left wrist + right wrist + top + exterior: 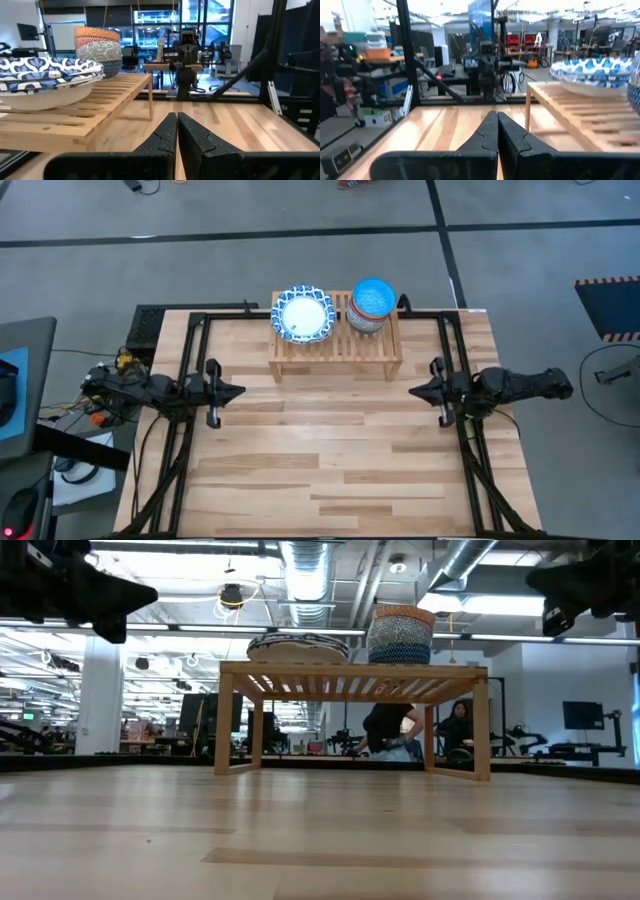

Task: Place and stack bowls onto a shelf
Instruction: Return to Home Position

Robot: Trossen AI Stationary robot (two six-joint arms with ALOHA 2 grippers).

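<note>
The light-wood shelf (pixel 336 345) stands at the table's far middle on its legs. On its slatted top rest a stack of wide white bowls with blue patterned rims (pixel 301 315) on the left and a taller stack of smaller bowls (pixel 371 305), bright blue on top, on the right. Both stacks also show in the low view, wide bowls (pixel 298 647) and small bowls (pixel 401 634). My left gripper (pixel 238 391) hovers shut over the table's left side, my right gripper (pixel 413 391) shut over the right side; both are well short of the shelf.
A black frame (pixel 320 316) runs along the table's far edge and down both sides. Bare wooden tabletop (pixel 330 450) spreads between the arms and toward the near edge. People sit in the room beyond the table (pixel 392 730).
</note>
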